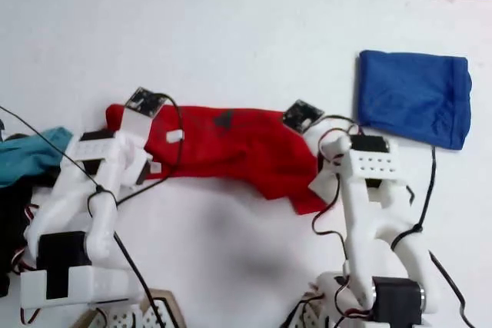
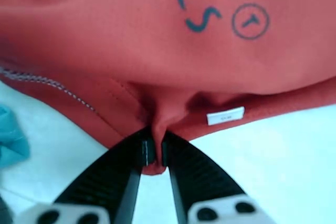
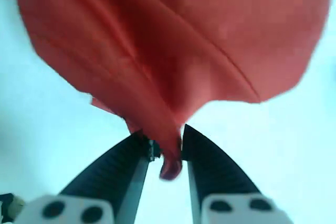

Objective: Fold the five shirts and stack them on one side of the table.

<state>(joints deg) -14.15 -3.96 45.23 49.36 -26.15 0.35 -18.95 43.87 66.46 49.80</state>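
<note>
Folding of the red shirt (image 1: 223,144) is in hand: the left claw (image 2: 156,150) is pressed together on a pleat of its edge, the right claw (image 3: 167,153) pinches the opposite end, and the cloth spans between them. Next, I judge, both should carry their edges across together. Bare tabletop (image 1: 231,44) lies beyond both claws; a folded blue shirt (image 1: 415,97) sits just beyond the right one, a teal shirt (image 1: 31,155) beside the left.

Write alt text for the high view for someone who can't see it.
A red shirt is held over a white table between the left gripper and right gripper, each shut on an edge of it. A folded blue shirt lies to the robot's right, and a teal shirt lies bunched at its far left.
</note>
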